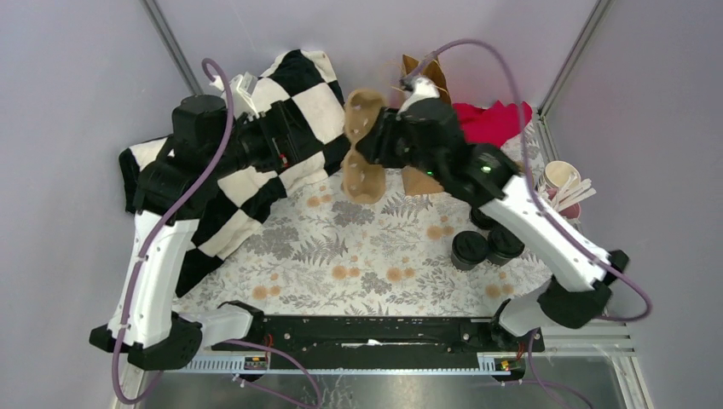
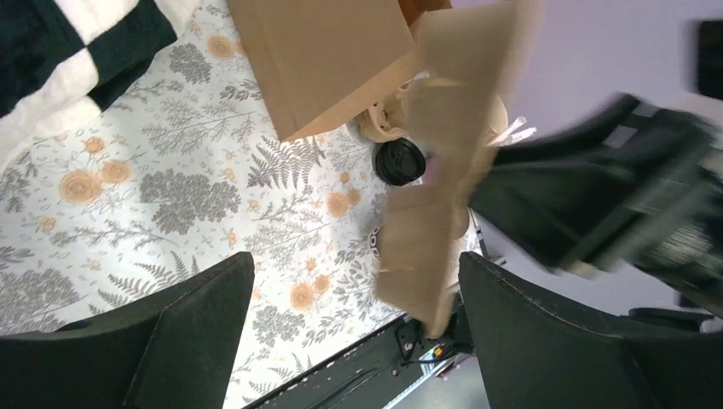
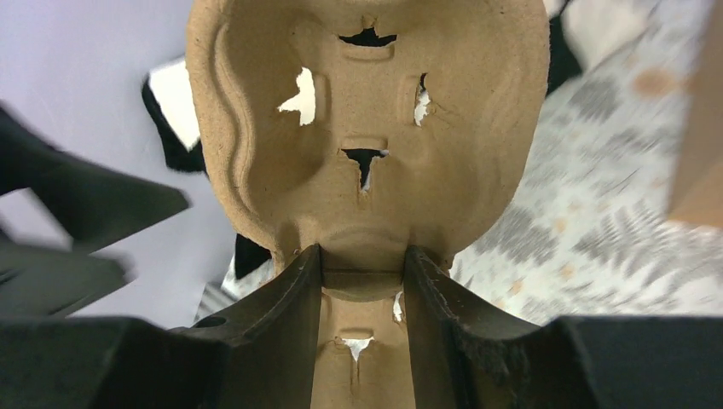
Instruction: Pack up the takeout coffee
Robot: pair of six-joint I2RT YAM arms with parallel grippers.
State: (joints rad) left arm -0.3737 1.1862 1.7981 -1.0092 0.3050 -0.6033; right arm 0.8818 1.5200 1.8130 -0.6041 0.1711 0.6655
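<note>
Black lidded cups (image 1: 470, 250) upright; right jaws pinch pulp carrier (image 1: 365, 179); left jaws spread.

Small black disposable coffee cups (image 1: 469, 250), each closed with a round black lid (image 2: 400, 161), standing upright in a tight cluster on the right side of the floral tablecloth (image 1: 375, 256), toward its near edge. Three told apart from above: two side by side in front, touching or very nearly so, the left one slightly nearer; a third just beyond them on the far side, only partly in view. All squat and matte black, none tipped, none stacked. From the left wrist view, one lid clear as a dark round disc with a raised rim and sunken centre, sitting flat on the cloth.
</note>
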